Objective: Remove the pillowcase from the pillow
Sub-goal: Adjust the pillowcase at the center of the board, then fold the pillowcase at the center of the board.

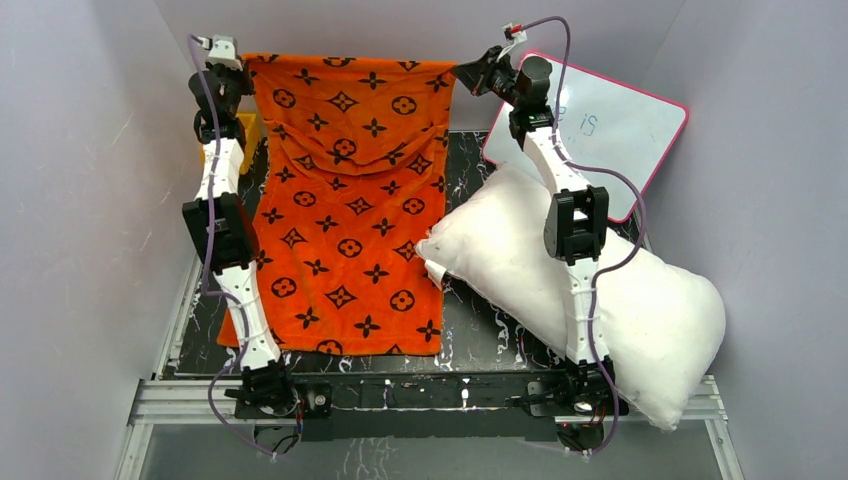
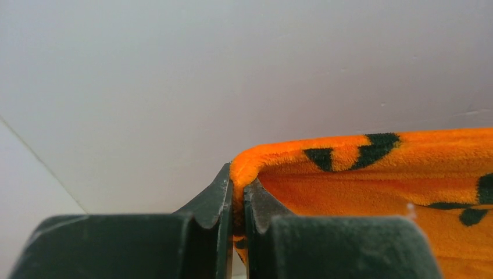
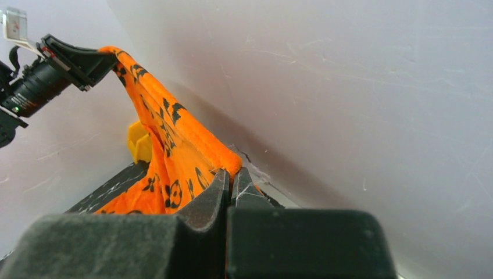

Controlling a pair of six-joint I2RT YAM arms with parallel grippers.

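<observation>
Orange monogram pillowcase (image 1: 350, 200): empty, spread as a flat sheet, top edge lifted, lower end lying on the black marbled table (image 1: 480, 345). Pinched at its top left corner by the left gripper (image 1: 238, 60) and at its top right corner by the right gripper (image 1: 470, 72), jaws of both clamped on the fleece. Right of the pillowcase, one corner at its right edge: plump white pillow (image 1: 640, 310), bare, lying under the right arm. Right of the pillowcase's top corner: pink-framed whiteboard (image 1: 610, 125). Behind its left edge: yellow object (image 1: 248, 130), mostly hidden.
</observation>
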